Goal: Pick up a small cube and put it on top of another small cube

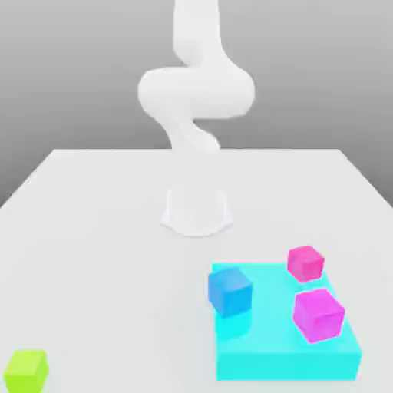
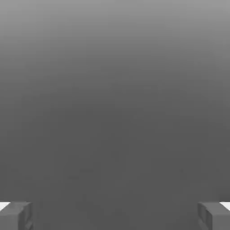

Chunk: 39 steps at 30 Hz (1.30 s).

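Down in the near left corner of the counter [image 1: 100, 230]: small lime-green cube [image 1: 26, 371], well apart from the blue cube [image 1: 229, 291] on the cyan block [image 1: 284, 355]. Hand [image 2: 115, 215] spread wide, holding nothing.

lime-green cube [image 1: 26, 370], blue cube [image 1: 229, 291], cyan block [image 1: 284, 349]

White tabletop [image 1: 92, 230], plain grey backdrop [image 1: 69, 69] behind, soft even light.

Simulated tabletop: bare white table [image 1: 92, 230], featureless grey backdrop.
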Each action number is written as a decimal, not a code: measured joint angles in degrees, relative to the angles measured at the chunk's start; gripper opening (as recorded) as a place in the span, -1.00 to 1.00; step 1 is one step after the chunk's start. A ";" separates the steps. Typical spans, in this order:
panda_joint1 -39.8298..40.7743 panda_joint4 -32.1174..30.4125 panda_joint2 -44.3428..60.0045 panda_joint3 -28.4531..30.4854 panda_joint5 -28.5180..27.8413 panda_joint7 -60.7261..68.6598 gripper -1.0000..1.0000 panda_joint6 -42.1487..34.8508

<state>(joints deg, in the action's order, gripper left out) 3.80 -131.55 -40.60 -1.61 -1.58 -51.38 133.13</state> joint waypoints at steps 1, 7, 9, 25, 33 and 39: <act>1.57 0.10 2.26 -0.64 -0.73 -2.43 0.00 0.58; 9.57 0.67 14.99 -3.40 -5.07 -16.15 0.00 3.75; 11.78 0.86 19.18 -3.86 -6.54 -20.71 0.00 4.79; 22.67 2.00 51.56 -0.26 -7.73 -49.68 0.00 14.20; 26.12 3.23 66.88 0.31 0.15 -54.60 0.00 21.66; 26.03 4.08 70.85 0.48 0.09 -54.81 -1.00 24.75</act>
<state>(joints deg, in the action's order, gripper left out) 29.83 -127.47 30.26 -1.14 -1.49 -106.19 157.88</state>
